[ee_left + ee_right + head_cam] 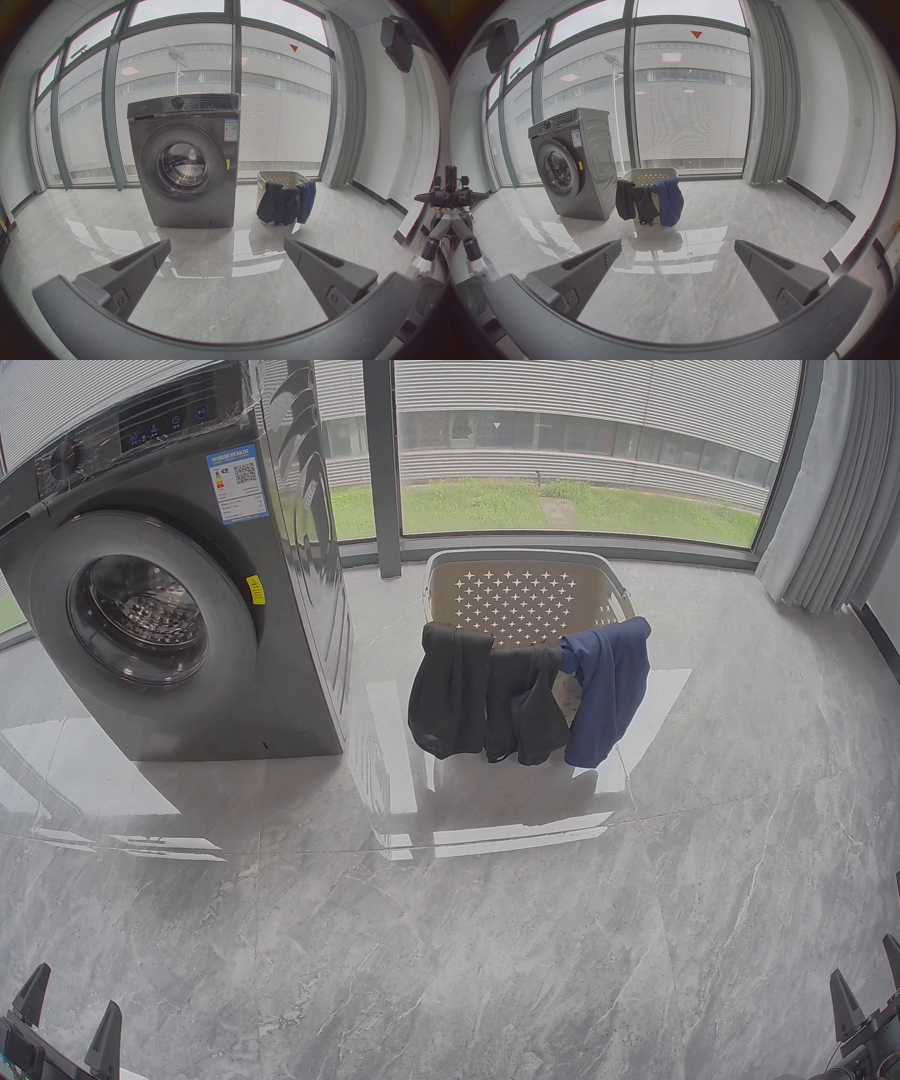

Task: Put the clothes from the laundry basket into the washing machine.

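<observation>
A beige laundry basket [525, 577] stands on the floor by the window, to the right of a grey washing machine [281, 669] whose round door [141, 618] is closed. Over the basket's near rim hang two black garments [450, 688] [525, 707] and one blue garment [605, 683]. The basket [281, 178] [647, 176] and the machine [187, 164] [572, 164] stand far off in both wrist views. My left gripper [67, 1012] [227, 246] is open, low at the near left. At the near right my right gripper [872, 979] [677, 246] is open too. Both are empty and far from the clothes.
Glossy grey tile floor [469, 941] stretches between me and the basket. A full-height window [562, 454] runs behind the machine and basket. A grey curtain [834, 491] hangs at the far right.
</observation>
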{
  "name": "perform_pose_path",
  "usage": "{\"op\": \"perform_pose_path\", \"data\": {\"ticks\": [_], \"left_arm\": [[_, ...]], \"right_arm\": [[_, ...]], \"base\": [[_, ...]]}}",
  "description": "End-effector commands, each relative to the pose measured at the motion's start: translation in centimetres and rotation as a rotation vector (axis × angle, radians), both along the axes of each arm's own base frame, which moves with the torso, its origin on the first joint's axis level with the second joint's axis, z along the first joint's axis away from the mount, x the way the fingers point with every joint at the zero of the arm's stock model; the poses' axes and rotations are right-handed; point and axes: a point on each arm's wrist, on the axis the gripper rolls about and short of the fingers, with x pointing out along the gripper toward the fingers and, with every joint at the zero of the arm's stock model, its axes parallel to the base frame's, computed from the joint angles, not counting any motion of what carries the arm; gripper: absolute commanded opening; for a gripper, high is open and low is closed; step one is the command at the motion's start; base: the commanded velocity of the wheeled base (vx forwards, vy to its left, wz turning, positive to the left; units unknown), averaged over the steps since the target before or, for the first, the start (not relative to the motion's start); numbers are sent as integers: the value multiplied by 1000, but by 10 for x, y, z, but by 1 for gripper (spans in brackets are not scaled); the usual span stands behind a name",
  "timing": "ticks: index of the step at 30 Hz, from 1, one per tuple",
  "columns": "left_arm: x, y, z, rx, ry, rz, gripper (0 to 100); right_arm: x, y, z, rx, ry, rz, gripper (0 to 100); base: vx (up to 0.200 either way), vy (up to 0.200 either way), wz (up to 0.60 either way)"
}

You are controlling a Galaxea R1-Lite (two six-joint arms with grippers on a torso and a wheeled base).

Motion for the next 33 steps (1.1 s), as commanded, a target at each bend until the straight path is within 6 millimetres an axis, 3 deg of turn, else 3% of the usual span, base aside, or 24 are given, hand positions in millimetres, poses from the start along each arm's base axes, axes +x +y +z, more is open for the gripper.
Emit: {"op": "perform_pose_path", "data": {"ticks": [1,12,33], "left_arm": [[0,0,-5,-1,-1,0,100],[0,0,-5,-4,-1,0,100],[0,0,-5,-5,1,0,100]], "right_arm": [[1,0,-5,0,11,1,100],[1,0,-5,0,9,1,100],[1,0,-5,0,11,2,100]], "base": [[0,0,0],[0,0,0],[200,0,0]]}}
